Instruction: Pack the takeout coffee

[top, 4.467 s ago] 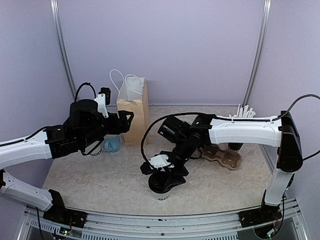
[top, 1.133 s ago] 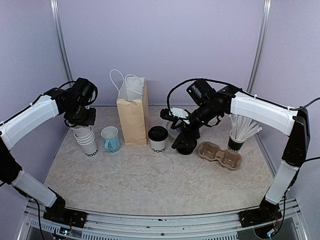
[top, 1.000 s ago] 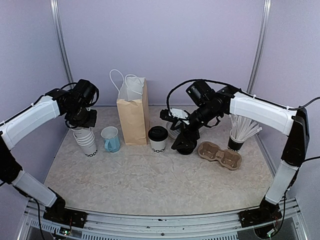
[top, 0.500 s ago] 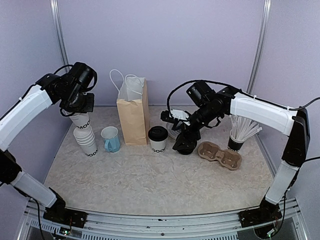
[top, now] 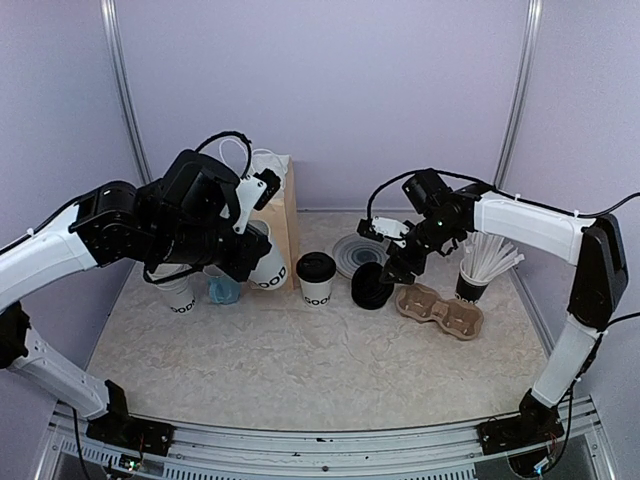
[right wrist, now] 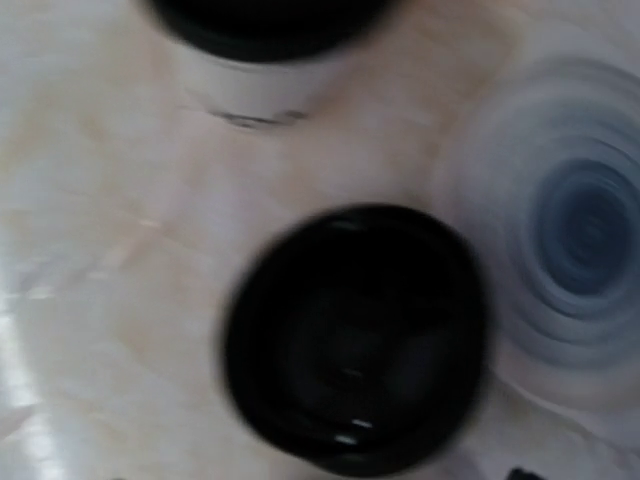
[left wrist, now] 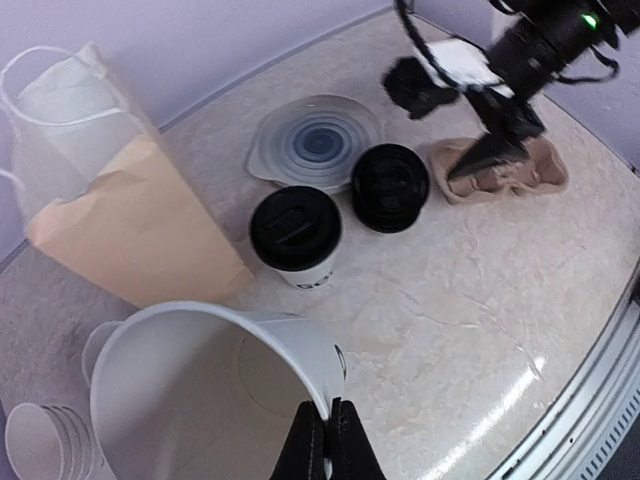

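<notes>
The takeout coffee, a white paper cup with a black lid, stands upright right of the brown paper bag. In the blurred right wrist view the takeout coffee lies at the top edge. My left gripper is shut on the rim of an empty white cup, held tilted in front of the bag. My right gripper hovers between a stack of black lids and the cup carrier, its fingers apart with nothing between them.
A nested stack of white cups and a light-blue mug sit at the left, partly behind my left arm. A translucent round lid lies behind the black lids. A black cup of white straws stands far right.
My left arm lifted one cup off the nested stack and swung it right, in front of the bag. My right gripper moved right and toward the back, ending near the black lids.
</notes>
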{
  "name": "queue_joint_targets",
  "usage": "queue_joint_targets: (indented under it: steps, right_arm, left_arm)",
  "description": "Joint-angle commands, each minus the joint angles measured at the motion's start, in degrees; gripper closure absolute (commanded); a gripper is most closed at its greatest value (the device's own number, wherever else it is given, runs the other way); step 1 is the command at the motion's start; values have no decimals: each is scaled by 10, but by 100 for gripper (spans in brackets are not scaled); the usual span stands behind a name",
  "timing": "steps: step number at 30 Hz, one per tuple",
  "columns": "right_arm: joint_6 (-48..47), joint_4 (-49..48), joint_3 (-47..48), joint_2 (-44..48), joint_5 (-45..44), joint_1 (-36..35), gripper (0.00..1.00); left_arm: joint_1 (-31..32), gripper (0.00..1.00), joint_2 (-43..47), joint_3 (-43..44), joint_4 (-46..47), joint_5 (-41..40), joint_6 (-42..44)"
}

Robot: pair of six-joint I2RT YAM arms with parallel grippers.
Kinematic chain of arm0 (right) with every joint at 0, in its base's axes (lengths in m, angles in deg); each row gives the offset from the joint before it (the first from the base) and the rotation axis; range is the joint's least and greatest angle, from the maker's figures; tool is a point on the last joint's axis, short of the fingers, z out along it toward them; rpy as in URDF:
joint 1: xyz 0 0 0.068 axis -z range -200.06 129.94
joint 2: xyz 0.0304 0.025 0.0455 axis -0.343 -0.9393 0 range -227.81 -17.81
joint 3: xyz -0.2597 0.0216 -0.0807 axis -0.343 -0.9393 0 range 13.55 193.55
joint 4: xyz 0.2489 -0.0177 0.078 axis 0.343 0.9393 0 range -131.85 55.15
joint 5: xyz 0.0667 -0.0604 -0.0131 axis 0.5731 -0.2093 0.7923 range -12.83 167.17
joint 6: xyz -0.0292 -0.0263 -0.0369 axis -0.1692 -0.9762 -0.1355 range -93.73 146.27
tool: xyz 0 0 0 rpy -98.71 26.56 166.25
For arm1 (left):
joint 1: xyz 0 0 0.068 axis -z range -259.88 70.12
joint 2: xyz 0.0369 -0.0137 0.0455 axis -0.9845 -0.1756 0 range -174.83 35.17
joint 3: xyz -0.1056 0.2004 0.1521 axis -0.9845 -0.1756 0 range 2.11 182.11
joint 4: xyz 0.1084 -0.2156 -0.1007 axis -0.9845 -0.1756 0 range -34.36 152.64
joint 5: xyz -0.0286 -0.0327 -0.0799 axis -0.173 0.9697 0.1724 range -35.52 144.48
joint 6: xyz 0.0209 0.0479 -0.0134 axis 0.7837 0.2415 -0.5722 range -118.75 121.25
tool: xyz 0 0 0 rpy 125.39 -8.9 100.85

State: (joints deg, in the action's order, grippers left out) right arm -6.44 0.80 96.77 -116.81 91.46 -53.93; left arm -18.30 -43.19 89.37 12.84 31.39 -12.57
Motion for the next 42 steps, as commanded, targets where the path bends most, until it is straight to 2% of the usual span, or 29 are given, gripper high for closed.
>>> queue_joint_targets:
  steps: [1,9,16,25,35,42]
  right_arm:
    - [28,-43,2,-16,-59,12,24]
    - [44,-36,57,-79,-97,15,46]
    - [50,-12,100,-118,-87,15,52]
    - [50,3,114,-144,-120,9,63]
    - [50,15,128,-159,-124,-1,80]
    - [55,22,140,-163,-112,-1,99]
  left_arm:
    - [49,100,3,-52,78,61,72]
    - [132,100,-113,-64,82,68,110]
    - [155,100,-184,-65,93,60,118]
    - [165,100,-221,-65,119,82,120]
    - [166,98,-235,-71,132,89,119]
    - [165,92,-238,-75,134,85,115]
